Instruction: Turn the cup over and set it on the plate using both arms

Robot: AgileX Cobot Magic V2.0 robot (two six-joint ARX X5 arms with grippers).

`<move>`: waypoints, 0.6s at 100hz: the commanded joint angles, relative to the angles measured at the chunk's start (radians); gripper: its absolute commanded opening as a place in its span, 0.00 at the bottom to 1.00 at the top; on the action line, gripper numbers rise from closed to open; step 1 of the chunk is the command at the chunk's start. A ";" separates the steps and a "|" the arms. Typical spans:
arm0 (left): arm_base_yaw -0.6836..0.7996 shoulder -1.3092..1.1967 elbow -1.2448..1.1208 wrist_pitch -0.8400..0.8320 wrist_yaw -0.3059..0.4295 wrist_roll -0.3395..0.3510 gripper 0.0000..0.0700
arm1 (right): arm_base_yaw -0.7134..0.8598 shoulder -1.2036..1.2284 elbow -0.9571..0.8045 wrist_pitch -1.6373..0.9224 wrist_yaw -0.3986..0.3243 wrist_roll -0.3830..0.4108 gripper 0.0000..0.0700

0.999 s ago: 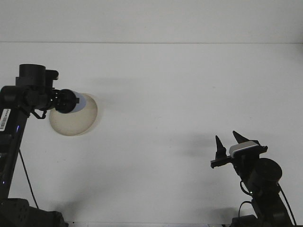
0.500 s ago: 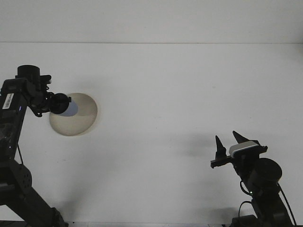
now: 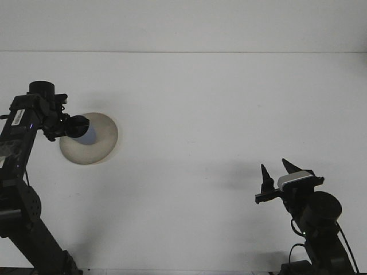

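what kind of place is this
Probably a robot lab or test bench: a bare white table, two black arms, and a single plate with a cup as props.

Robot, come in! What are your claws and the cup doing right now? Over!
Left end effector over the plate, at the bluish cup; grip unclear. Right end effector open, empty, parked low right. Nothing in the way.

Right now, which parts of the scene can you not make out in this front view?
- Left tool: its dark body hides its tips, so whether it grips the cup cannot be told.
- Cup: only a pale blue patch shows over the plate; upright or flipped is unclear.
- Both arm bases: cut off by the bottom edge.
- Right tool: open, holding nothing.
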 commanded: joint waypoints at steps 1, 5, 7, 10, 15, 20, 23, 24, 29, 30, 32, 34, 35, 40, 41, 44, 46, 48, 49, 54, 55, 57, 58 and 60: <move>0.004 0.012 0.024 0.000 0.047 0.012 0.51 | 0.002 0.002 0.008 0.010 0.000 -0.004 0.61; 0.004 0.005 0.032 -0.003 0.061 0.011 0.51 | 0.002 0.002 0.008 0.010 0.000 -0.004 0.61; 0.004 0.001 0.036 -0.004 0.061 0.011 0.51 | 0.002 0.002 0.008 0.010 0.000 -0.004 0.61; 0.004 -0.008 0.044 -0.006 0.061 0.011 0.51 | 0.002 0.002 0.008 0.010 0.000 -0.004 0.61; 0.004 -0.028 0.060 -0.013 0.061 0.011 0.51 | 0.002 0.002 0.008 0.010 0.000 -0.004 0.61; 0.004 -0.057 0.078 -0.022 0.061 0.011 0.51 | 0.002 0.002 0.008 0.010 0.000 -0.003 0.61; 0.004 -0.078 0.087 -0.027 0.061 0.011 0.51 | 0.002 0.002 0.008 0.010 0.001 -0.003 0.61; 0.004 -0.087 0.089 -0.027 0.061 0.011 0.51 | 0.002 0.002 0.008 0.010 0.000 -0.003 0.61; 0.005 -0.138 0.094 -0.026 0.061 0.011 0.51 | 0.002 0.002 0.008 0.010 0.002 -0.003 0.61; 0.005 -0.148 0.094 -0.025 0.061 0.010 0.51 | 0.002 0.002 0.008 0.010 0.002 -0.003 0.61; 0.006 -0.170 0.094 -0.022 0.061 0.010 0.51 | 0.002 0.002 0.008 0.010 0.005 -0.003 0.61; 0.006 -0.193 0.094 -0.018 0.061 0.009 0.51 | 0.002 0.002 0.008 0.010 0.008 -0.003 0.61; 0.007 -0.204 0.094 -0.017 0.061 0.008 0.51 | 0.002 0.002 0.008 0.010 0.010 -0.002 0.61; 0.007 -0.269 0.094 -0.014 0.063 -0.002 0.51 | 0.002 0.002 0.008 0.010 0.027 0.002 0.61; 0.007 -0.288 0.094 -0.014 0.067 -0.005 0.51 | 0.002 0.002 0.008 0.010 0.032 0.002 0.61; 0.007 -0.321 0.094 -0.012 0.074 -0.006 0.51 | 0.002 0.002 0.008 0.011 0.040 0.002 0.61; 0.007 -0.347 0.094 -0.010 0.083 -0.008 0.50 | 0.002 0.001 0.008 0.011 0.047 0.003 0.61; 0.007 -0.373 0.094 -0.007 0.090 -0.010 0.48 | 0.002 0.001 0.008 0.011 0.055 0.006 0.61; 0.007 -0.385 0.094 -0.006 0.094 -0.012 0.48 | 0.002 0.000 0.008 0.011 0.057 0.009 0.61; 0.007 -0.446 0.094 -0.002 0.111 -0.017 0.46 | 0.002 -0.005 0.008 0.010 0.061 0.016 0.61; 0.007 -0.459 0.094 -0.002 0.115 -0.018 0.46 | 0.002 -0.007 0.008 0.010 0.062 0.018 0.61; 0.007 -0.478 0.094 -0.003 0.121 -0.021 0.43 | 0.002 -0.010 0.008 0.010 0.062 0.024 0.61; 0.007 -0.488 0.093 -0.005 0.124 -0.023 0.41 | 0.002 -0.013 0.008 0.010 0.062 0.027 0.61; 0.006 -0.509 0.091 -0.008 0.131 -0.023 0.39 | 0.002 -0.015 0.008 0.011 0.063 0.032 0.61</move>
